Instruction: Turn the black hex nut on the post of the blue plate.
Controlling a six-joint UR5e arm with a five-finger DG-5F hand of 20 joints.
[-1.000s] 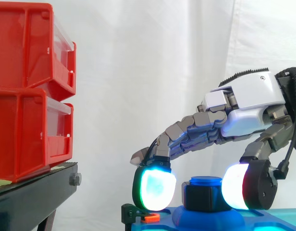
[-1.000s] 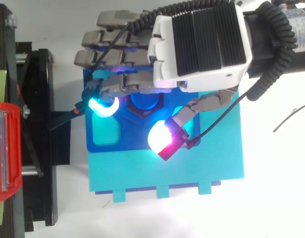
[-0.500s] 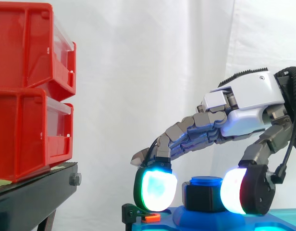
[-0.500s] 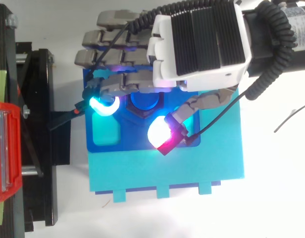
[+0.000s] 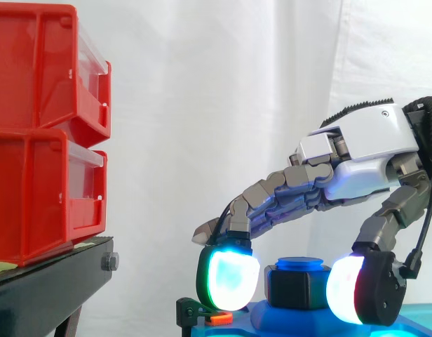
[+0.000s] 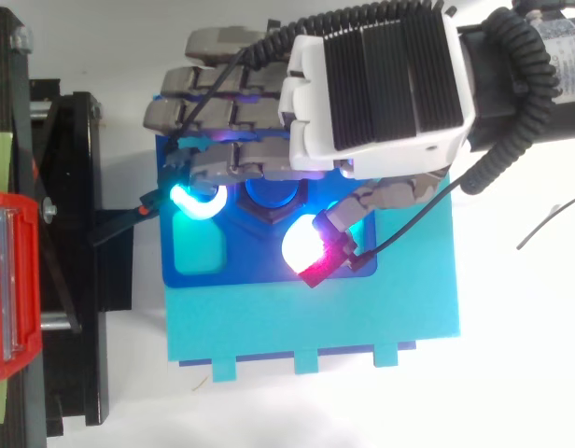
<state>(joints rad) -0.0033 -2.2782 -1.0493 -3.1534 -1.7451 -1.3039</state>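
1. The black hex nut (image 5: pixel 294 288) is seen seated on the round blue post (image 5: pixel 300 265), whose flat cap rises just above it. From the side, the nut's upright flat faces are shown dull and dark.
2. From above, the nut is largely covered by the hand, and its lower edge is seen as a dark angled rim below the post's cap.
3. The post is carried by the dark blue plate (image 6: pixel 259 269), which is laid on a larger turquoise slab (image 6: pixel 315 322) on the white tabletop (image 6: pixel 521 373).
4. The white and grey robot hand (image 5: pixel 363 151) is arched over the nut from the right, with fingers and thumb curled round it. A cyan-glowing fingertip (image 5: pixel 230 277) is set just beside the nut's left face, and the thumb's white-and-red pad (image 5: pixel 349 289) is held at its right face.
5. Red plastic bins (image 5: pixel 41 133) are stacked on a black stand (image 5: pixel 48 288) at the left, well apart from the nut, before a white curtain (image 5: pixel 202 105).
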